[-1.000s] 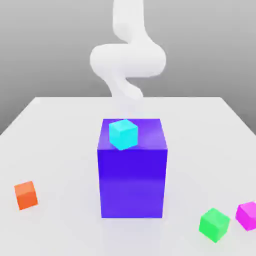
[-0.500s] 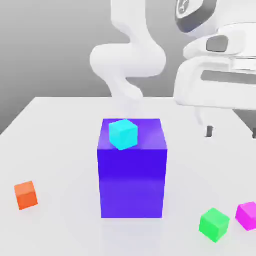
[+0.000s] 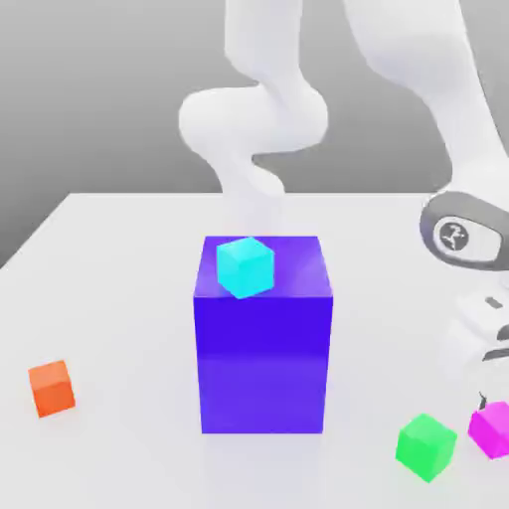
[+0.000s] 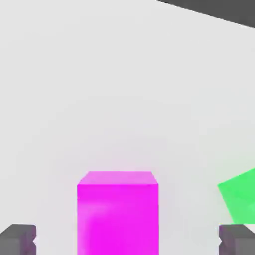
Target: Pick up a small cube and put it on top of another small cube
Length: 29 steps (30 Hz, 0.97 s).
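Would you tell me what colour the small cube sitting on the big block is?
Cyan; the exterior view shows it best.

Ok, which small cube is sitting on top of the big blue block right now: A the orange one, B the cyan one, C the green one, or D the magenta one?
B: the cyan cube rests on the top face of the big blue block, while the orange cube, green cube and magenta cube lie on the table.
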Motion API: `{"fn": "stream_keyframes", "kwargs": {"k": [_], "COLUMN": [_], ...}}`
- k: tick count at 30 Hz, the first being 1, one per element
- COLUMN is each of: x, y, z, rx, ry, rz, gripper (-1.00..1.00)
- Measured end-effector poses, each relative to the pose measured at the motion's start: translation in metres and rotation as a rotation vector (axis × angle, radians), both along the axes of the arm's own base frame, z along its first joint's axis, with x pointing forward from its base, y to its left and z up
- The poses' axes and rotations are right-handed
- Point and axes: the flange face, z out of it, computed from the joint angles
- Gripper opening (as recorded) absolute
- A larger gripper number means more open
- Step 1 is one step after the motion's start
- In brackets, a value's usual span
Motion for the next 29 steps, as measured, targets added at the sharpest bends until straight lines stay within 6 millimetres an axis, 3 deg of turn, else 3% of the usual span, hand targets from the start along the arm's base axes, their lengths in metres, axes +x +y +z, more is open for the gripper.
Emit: {"fn": "stream_keyframes", "kwargs": {"k": [1,7,9,12,17,19,23,24,29], "x": [-0.001,-0.002,-0.001,-0.001,0.02,0.026,0.029,0.029,0.029], "y": [0.0,0.0,0.001,0.0,-0.065,-0.092,-0.103,-0.103,-0.103], "z": [-0.013,-0.019,-0.005,0.033,0.079,0.088,0.052,0.039,0.039], "rx": [-0.001,0.0,0.001,0.001,-0.003,-0.002,0.0,0.0,0.0], "ry": [0.001,0.0,0.001,0.001,0.002,0.002,0.0,0.001,0.001], "rz": [0.001,0.002,0.001,0.001,-0.301,-0.428,-0.481,-0.481,-0.481], "gripper": [-1.0,-1.0,-1.0,-1.0,-1.0,-1.0,-1.0,1.0,1.0]}}
